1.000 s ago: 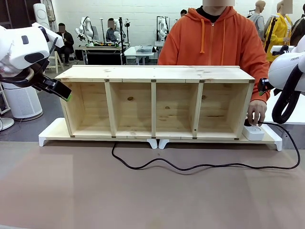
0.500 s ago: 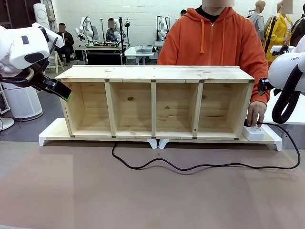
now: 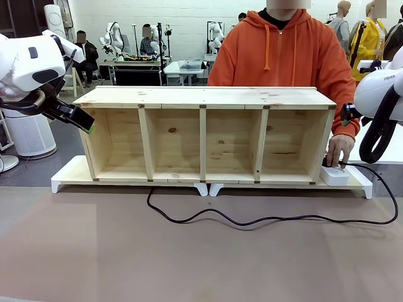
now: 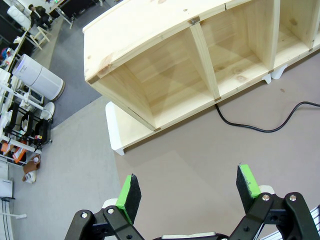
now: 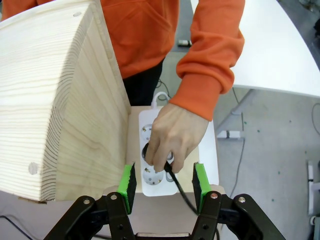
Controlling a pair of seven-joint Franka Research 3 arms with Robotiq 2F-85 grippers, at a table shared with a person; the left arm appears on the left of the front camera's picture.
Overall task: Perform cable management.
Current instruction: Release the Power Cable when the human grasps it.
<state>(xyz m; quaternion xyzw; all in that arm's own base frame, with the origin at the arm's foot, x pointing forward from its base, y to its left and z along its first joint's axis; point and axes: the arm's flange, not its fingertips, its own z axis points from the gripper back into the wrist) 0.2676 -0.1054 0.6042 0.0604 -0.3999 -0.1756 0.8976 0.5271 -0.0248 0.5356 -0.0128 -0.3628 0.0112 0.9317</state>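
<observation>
- A grey-brown table [image 3: 94,251] carries a long wooden shelf [image 3: 208,95] on white risers, with a workshop of other benches and seated people behind.
- The cable [image 3: 252,220] lies on the table in front of the shelf: it starts near the shelf's middle foot, curves rightward in a shallow wave, then loops up around the right end to the white power strip [image 3: 335,175].
- The person's hand [image 3: 339,148] reaches down beside the shelf's right end onto that strip.
- From the right wrist, the hand [image 5: 172,135] is seen curled over the black plug [image 5: 150,152] at a socket of the strip [image 5: 152,182], the cord [image 5: 180,192] trailing away below it.
- The right gripper [image 5: 162,185] hovers above strip and hand, jaws apart, grasping nothing.
- The left gripper [image 3: 79,118] hangs off the shelf's left end; its own view shows the fingers spread wide [image 4: 187,192] and empty, high over the table, with the cable's [image 4: 260,122] near end emerging at the shelf's foot.
</observation>
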